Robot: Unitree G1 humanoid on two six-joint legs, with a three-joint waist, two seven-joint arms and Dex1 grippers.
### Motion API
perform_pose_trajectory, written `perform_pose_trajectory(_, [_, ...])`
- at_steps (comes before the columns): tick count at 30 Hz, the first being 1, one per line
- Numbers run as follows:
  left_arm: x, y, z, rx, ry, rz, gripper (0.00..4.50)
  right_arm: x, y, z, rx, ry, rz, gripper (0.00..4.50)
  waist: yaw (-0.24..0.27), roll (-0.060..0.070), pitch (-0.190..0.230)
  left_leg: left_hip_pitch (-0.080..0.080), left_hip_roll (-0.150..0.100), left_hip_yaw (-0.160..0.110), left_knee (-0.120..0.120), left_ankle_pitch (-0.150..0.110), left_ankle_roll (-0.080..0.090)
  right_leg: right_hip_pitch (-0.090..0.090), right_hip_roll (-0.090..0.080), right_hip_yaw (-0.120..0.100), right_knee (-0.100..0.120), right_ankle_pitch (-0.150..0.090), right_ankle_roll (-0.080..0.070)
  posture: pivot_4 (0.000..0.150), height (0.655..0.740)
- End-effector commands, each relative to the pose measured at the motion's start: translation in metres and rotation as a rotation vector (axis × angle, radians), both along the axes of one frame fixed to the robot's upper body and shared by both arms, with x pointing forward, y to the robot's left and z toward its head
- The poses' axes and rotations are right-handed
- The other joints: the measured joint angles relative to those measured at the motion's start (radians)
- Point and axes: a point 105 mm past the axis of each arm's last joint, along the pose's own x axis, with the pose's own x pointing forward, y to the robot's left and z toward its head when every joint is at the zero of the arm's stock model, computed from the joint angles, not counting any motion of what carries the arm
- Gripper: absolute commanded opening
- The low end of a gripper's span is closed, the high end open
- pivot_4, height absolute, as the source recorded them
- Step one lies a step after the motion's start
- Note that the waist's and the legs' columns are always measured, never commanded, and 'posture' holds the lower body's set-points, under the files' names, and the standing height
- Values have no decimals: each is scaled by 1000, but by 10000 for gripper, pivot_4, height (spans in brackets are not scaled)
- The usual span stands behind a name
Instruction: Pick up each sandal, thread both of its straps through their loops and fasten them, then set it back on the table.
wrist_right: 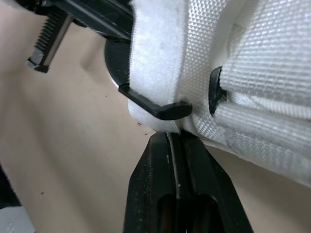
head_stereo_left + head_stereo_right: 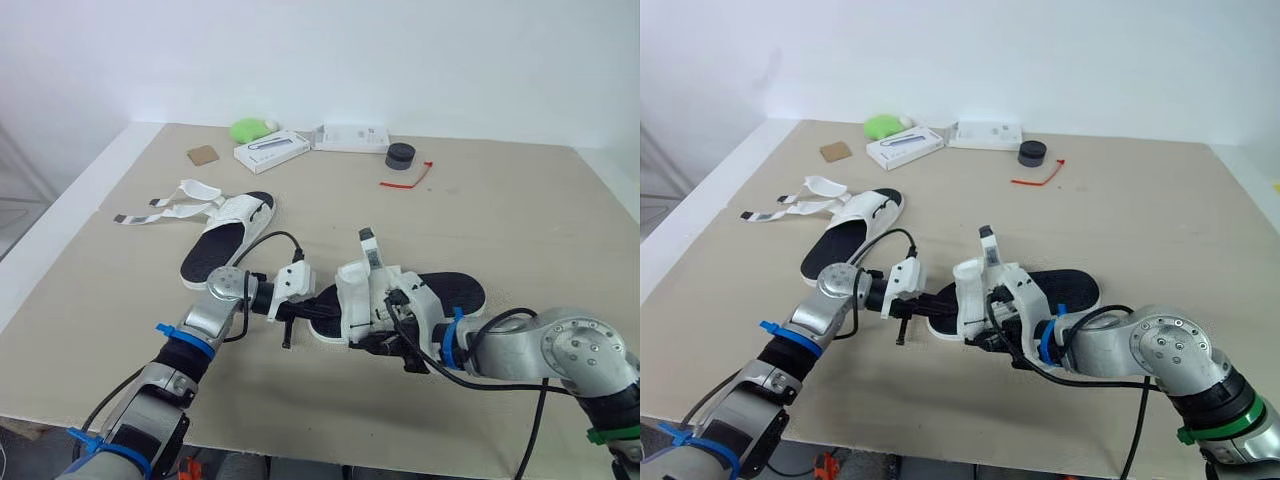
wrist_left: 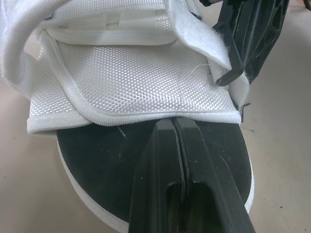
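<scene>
The sandal (image 2: 400, 295) sits mid-desk (image 2: 500, 220) near the front edge. Both pairs of fingers are pressed together: the left gripper (image 3: 173, 121) at the toe footbed, the right gripper (image 1: 176, 135) against the strap (image 1: 150, 58) edge. With no firm hold, I'd fear the strap slipping and the sandal skidding.

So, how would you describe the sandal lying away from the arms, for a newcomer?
Start at the beige table, left half. A white sandal with a black sole lies there, farther from the robot. Unlike the other sandal, its straps trail loose across the table.
</scene>
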Motion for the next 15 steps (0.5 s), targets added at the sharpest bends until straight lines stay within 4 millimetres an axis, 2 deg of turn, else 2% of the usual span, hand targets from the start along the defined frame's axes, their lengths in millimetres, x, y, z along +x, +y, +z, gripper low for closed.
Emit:
perform_pose_trajectory(1, [-16,3,-52,152,141,6,0,-34,28,38,209,-19,233,467,2,0,0,-1,-1,0,0,0,0,0,0,0,0,-1,1,1500,7400])
perform_pose_trajectory(4, [-15,3,-52,152,139,7,0,-50,30,59,329,-12,321,467,2,-1,1,-1,-1,0,0,0,0,1,0,0,0,-4,6,1500,7400])
perform_pose_trajectory(9, [-15,5,-52,156,135,10,0,-60,26,76,412,-28,396,467,2,-2,2,-1,-2,-1,0,0,0,2,0,0,0,-5,6,1500,7400])
perform_pose_trajectory(12, [-14,8,-52,160,132,16,0,-64,29,100,536,-84,466,467,2,-4,4,-1,-2,-1,0,0,0,2,-1,0,0,-5,7,1500,7400])
perform_pose_trajectory(14, [-14,8,-52,161,130,17,0,-48,30,113,586,-143,419,467,2,-4,5,-1,-2,0,0,0,0,1,-1,0,-1,-5,7,1500,7400])
perform_pose_trajectory(15, [-14,8,-52,162,129,17,0,-26,28,111,567,-178,327,467,1,-4,6,-1,-2,0,0,0,-1,1,0,0,-1,-5,7,1500,7400])
